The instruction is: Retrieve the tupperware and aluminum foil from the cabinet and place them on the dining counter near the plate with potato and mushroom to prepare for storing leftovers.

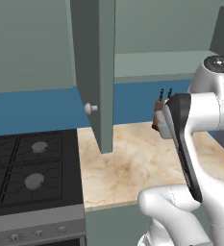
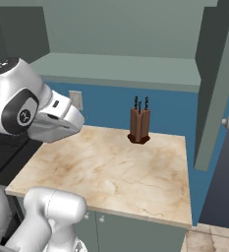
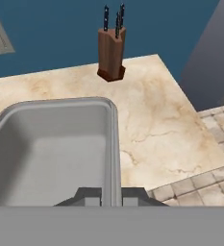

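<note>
In the hand view the tupperware [image 3: 51,149], a grey translucent tub with a flared rim, hangs close below the camera above the marbled worktop [image 3: 156,120]. My gripper [image 3: 112,196] is shut on the tub's right rim, one finger on each side of the wall. The tub looks empty. The cabinet [image 1: 94,72] stands open above the worktop, and its pale green shelf [image 2: 121,69] is bare where it shows. Its other door [image 2: 216,83] hangs open on the right. The aluminum foil, the plate and the dining counter are out of view.
A brown knife block [image 3: 111,57] stands at the back of the worktop against the blue wall, and also appears as the knife block [image 2: 139,125]. A black stove [image 1: 27,168] adjoins the worktop on the left. Tiled floor [image 3: 205,187] lies past the worktop's right edge.
</note>
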